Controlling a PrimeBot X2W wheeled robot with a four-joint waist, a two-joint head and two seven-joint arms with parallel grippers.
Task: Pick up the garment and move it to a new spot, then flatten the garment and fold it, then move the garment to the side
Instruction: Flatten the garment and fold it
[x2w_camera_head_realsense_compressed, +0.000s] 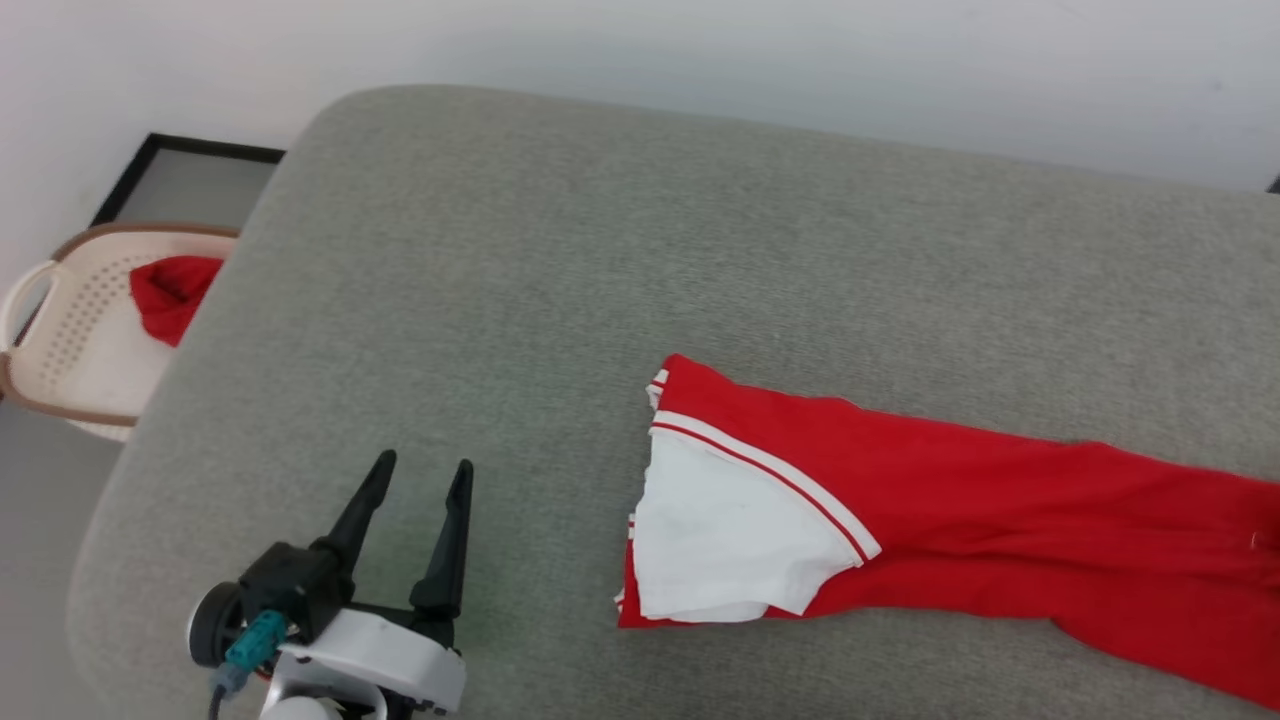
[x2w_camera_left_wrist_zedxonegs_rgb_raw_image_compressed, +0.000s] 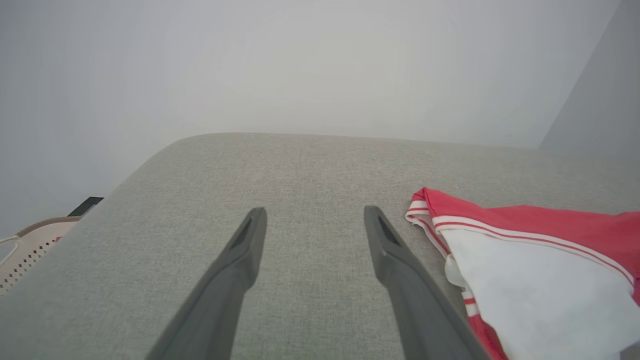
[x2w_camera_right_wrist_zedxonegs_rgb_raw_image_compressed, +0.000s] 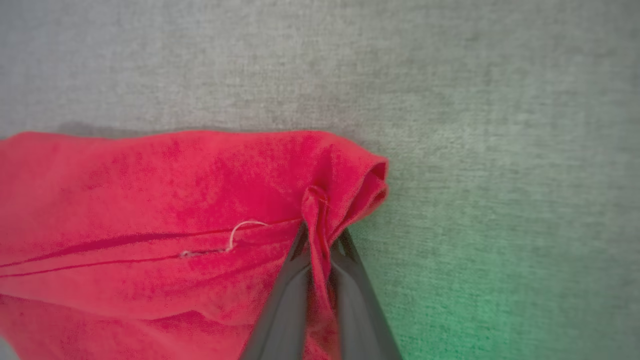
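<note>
At the far left of the head view, a cream basket (x2w_camera_head_realsense_compressed: 70, 350) with small holes stands on the floor beside the grey cushion (x2w_camera_head_realsense_compressed: 600, 250). A plain red cloth (x2w_camera_head_realsense_compressed: 170, 290) lies inside it. The left wrist view catches just a corner of this basket (x2w_camera_left_wrist_zedxonegs_rgb_raw_image_compressed: 30, 245) and a tiny sliver of the cloth.

Next comes the left gripper (x2w_camera_head_realsense_compressed: 425, 462), low on the cushion's left part. Its fingers (x2w_camera_head_realsense_compressed: 445, 545) are spread wide apart with nothing between them. The left wrist view shows the same gap (x2w_camera_left_wrist_zedxonegs_rgb_raw_image_compressed: 315, 212) with bare grey fabric under it, and the pale wall beyond the cushion's far edge.

The jersey (x2w_camera_head_realsense_compressed: 1000, 490) lies on the right half of the cushion, well apart from that gripper. It stretches out in a long band to the picture's right edge. A white sleeve with red-and-white striped trim lies at its left end, and the left wrist view shows that end close up (x2w_camera_left_wrist_zedxonegs_rgb_raw_image_compressed: 525, 280).

The right wrist view shows the jersey's other end (x2w_camera_right_wrist_zedxonegs_rgb_raw_image_compressed: 150, 200). There the right gripper (x2w_camera_right_wrist_zedxonegs_rgb_raw_image_compressed: 322, 235) has its fingers (x2w_camera_right_wrist_zedxonegs_rgb_raw_image_compressed: 285, 310) pinched together on a raised fold of red cloth near the edge. A loose white thread curls along a seam just left of the grip.
</note>
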